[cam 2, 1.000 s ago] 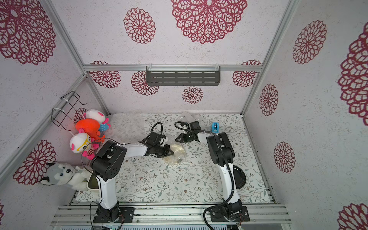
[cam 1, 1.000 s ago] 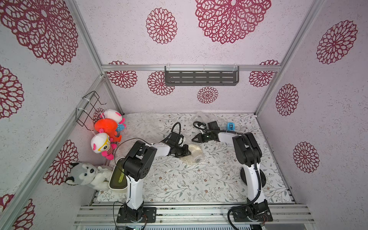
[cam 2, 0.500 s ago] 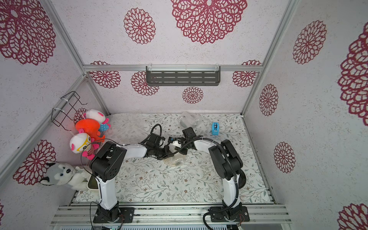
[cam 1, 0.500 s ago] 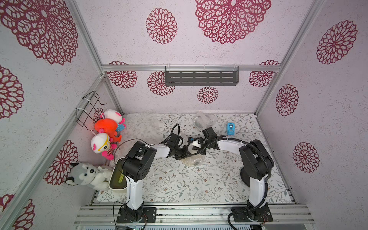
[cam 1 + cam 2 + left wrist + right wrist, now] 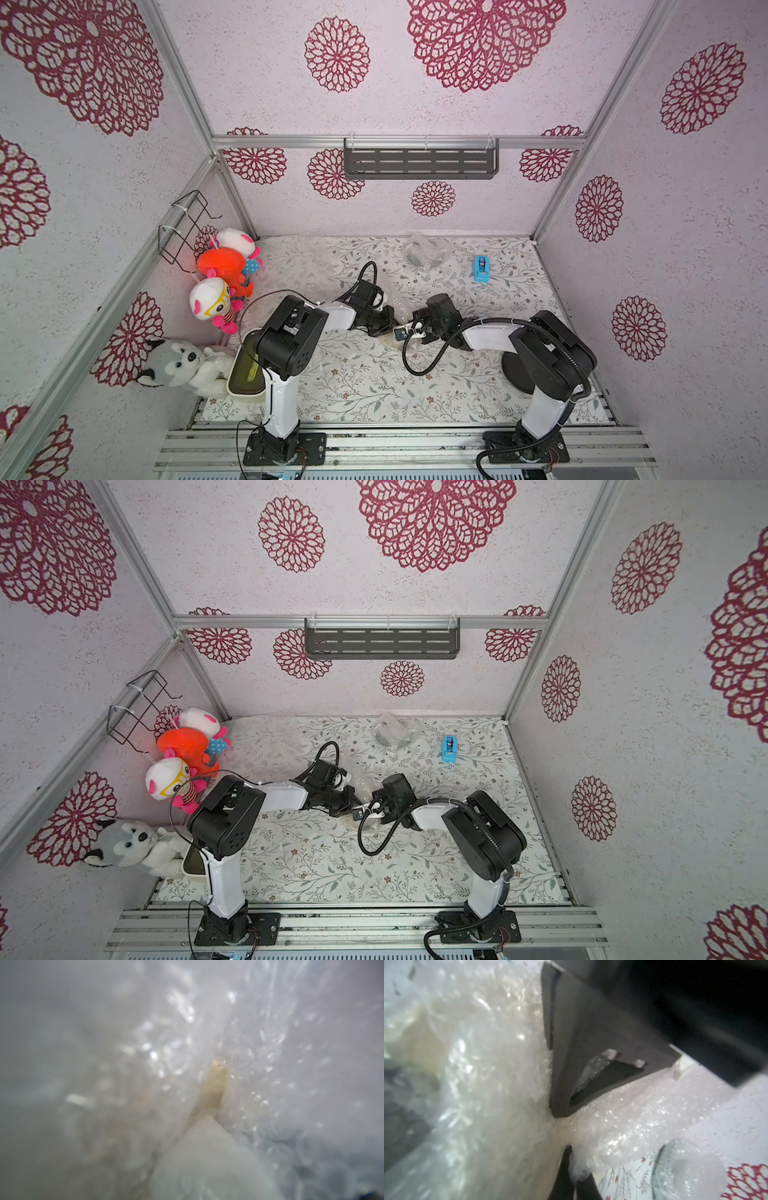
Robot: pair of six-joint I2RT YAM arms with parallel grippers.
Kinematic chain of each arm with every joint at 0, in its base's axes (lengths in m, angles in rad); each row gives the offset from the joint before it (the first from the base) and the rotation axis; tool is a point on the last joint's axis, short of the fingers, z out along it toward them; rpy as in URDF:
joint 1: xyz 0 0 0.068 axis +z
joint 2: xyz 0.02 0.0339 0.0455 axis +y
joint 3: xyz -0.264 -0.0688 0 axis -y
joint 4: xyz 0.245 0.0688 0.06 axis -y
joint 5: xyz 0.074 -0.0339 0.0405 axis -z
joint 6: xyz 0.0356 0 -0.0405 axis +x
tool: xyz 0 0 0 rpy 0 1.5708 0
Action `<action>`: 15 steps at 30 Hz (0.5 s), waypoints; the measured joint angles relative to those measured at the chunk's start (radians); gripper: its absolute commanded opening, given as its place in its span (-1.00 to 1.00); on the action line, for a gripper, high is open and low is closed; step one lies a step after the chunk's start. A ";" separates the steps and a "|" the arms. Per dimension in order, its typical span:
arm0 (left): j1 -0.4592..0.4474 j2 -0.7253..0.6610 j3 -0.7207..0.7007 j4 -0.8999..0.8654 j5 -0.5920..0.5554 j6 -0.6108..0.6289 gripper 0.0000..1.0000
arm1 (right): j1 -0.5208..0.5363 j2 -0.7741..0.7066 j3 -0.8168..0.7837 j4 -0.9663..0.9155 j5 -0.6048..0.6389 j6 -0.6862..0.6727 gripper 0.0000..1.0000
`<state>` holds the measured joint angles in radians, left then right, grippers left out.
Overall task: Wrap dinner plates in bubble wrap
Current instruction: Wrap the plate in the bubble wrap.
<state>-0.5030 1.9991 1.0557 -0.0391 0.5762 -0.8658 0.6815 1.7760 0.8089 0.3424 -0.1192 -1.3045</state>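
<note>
Since a second ago the right arm (image 5: 486, 334) has swung from the back of the table (image 5: 374, 395) to meet the left mid-table. I'd have the left gripper (image 5: 390, 324), fingers clamped together on the bubble wrap (image 5: 488, 1095) bunched over the cream plate (image 5: 214, 1088), hold firm while the right gripper (image 5: 403, 332), also pinched shut on wrap, draws its flap tight across. Both arms reach in low, wrists facing each other.

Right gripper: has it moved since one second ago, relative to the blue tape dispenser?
Yes. The right gripper moved away from the blue tape dispenser, toward the front of the table, and is now beside the left gripper.
</note>
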 measured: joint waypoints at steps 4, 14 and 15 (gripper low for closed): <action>0.021 -0.051 -0.066 0.033 0.022 -0.003 -0.63 | 0.042 0.005 -0.012 0.023 0.056 -0.061 -1.00; 0.142 -0.370 -0.036 -0.124 0.038 0.024 -0.59 | 0.070 0.023 -0.005 0.029 0.075 -0.096 -1.00; 0.131 -0.360 0.010 -0.127 0.037 0.024 -0.62 | 0.071 0.023 -0.004 0.032 0.077 -0.099 -1.00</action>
<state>-0.3721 1.6394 1.0660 -0.1665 0.6128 -0.8421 0.7525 1.7992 0.8051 0.3740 -0.0418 -1.4036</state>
